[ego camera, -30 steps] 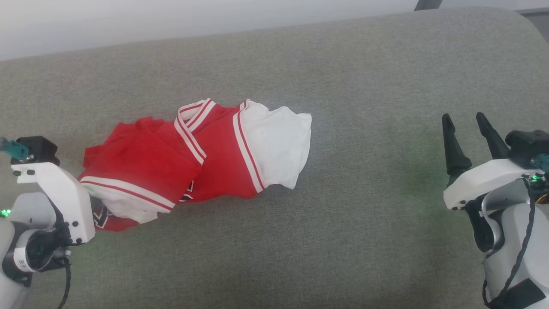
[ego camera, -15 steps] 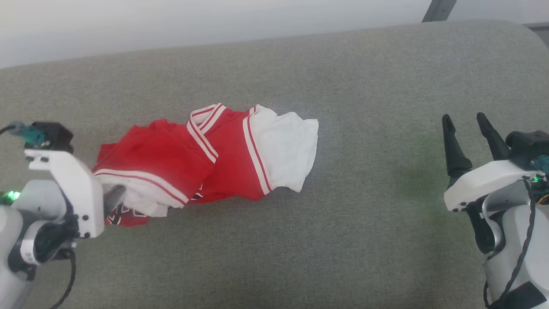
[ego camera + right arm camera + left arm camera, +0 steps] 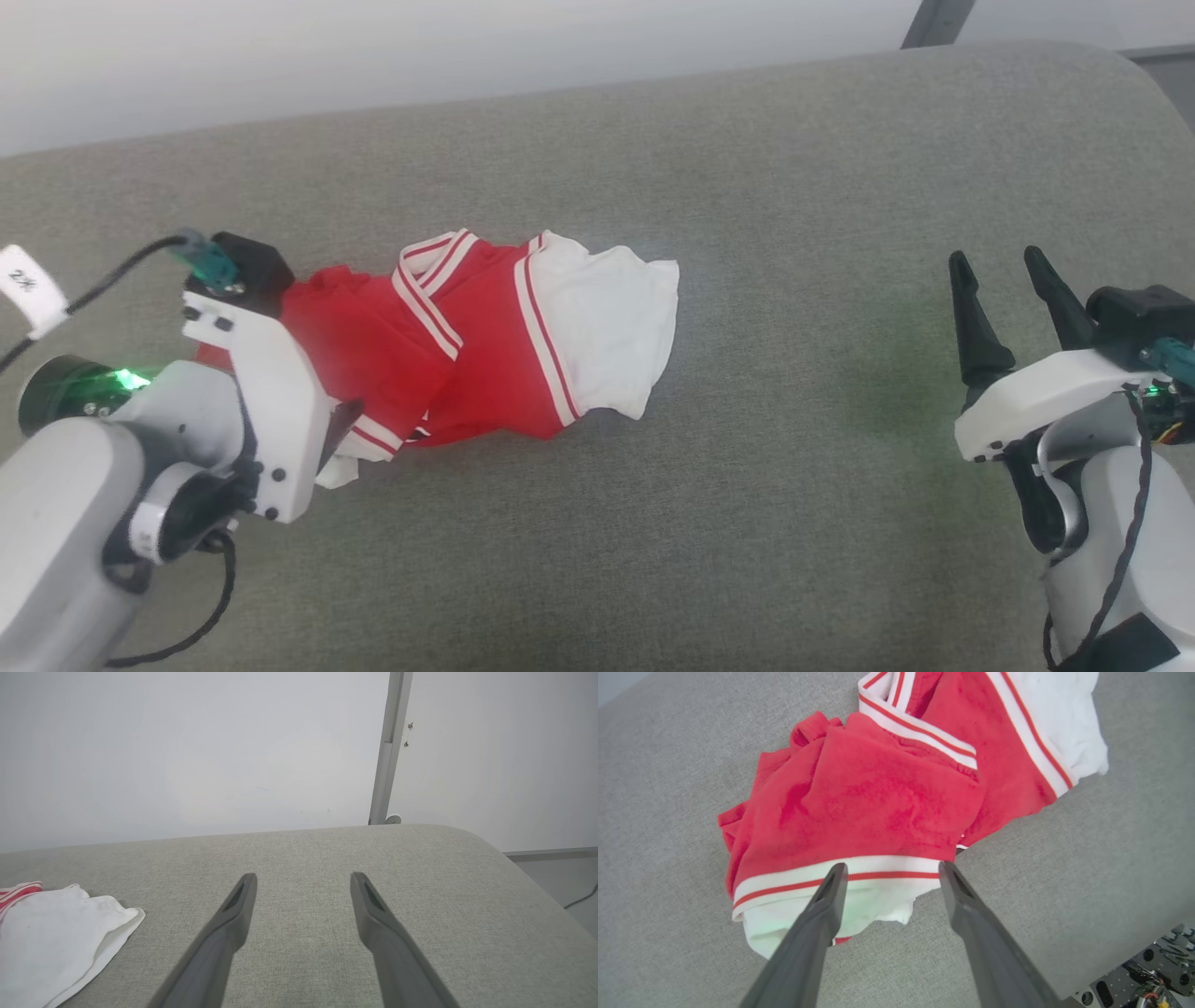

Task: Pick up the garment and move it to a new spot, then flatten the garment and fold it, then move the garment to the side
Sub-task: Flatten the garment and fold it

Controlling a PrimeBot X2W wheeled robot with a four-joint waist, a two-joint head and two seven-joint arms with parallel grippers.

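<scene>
1. On the grey woven upholstered surface [image 3: 794, 485], left of centre in the head view, lies the garment [image 3: 485, 345], a red jersey-style T-shirt in soft knit with white short sleeves. It is crumpled in a loose heap and not lifted.
2. Step in hand, by my judgement: the first pick-up. No flattening or folding is begun.
3. My left gripper [image 3: 889, 870] is spread wide and holds nothing. Its two long dark fingers straddle the red-white striped trim [image 3: 784, 884] and the white sleeve bunched at the heap's near edge. Whether the tips touch the cloth I cannot tell.
4. My right gripper [image 3: 992, 255] stands well apart to the right, likewise spread and empty, above bare upholstery.
5. Next move, as I judge it: lower the left fingers into the bunched edge and close on trim and sleeve together. A single thin layer would likely slip or unroll.
6. Materials: the cloth is limp, matte and layered, with rounded folds, and the ribbed trim looks firmer than the body. The second white sleeve [image 3: 607, 327] lies flatter at the right end. The upholstery is coarse-weave and padded, with a rounded far corner, and should give slightly under the fingertips.
</scene>
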